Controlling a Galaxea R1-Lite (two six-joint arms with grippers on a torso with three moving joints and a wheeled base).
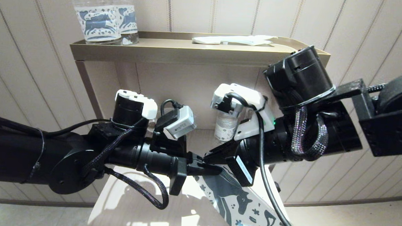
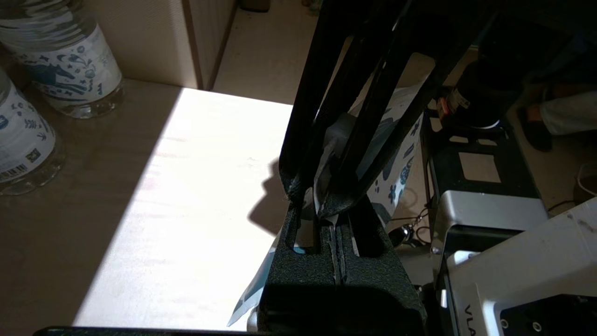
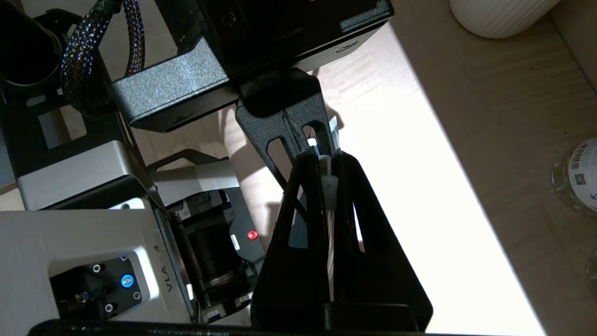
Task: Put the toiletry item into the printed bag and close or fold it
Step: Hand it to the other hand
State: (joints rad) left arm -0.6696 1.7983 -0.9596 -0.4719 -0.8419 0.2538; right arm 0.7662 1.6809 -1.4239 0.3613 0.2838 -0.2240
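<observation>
The printed bag (image 1: 238, 201), white with a dark blue horse, hangs slanting over the pale table (image 1: 124, 204). Both grippers meet tip to tip at its top edge. My left gripper (image 1: 199, 166) is shut on that edge; in the left wrist view (image 2: 335, 219) bag film (image 2: 401, 158) runs between its fingers. My right gripper (image 1: 210, 157) is shut on the same edge from the opposite side. In the right wrist view (image 3: 326, 156) a thin pale strip with a small white block (image 3: 329, 186) sits between its fingers. I cannot tell whether that is the toiletry item or the bag's edge.
A brass shelf (image 1: 176, 53) behind carries two clear bottles with blue horse labels (image 1: 102, 19) and a flat white packet (image 1: 233, 40). A small bottle (image 1: 225, 125) stands behind my right wrist. A white ribbed cup (image 3: 499, 14) stands on the table.
</observation>
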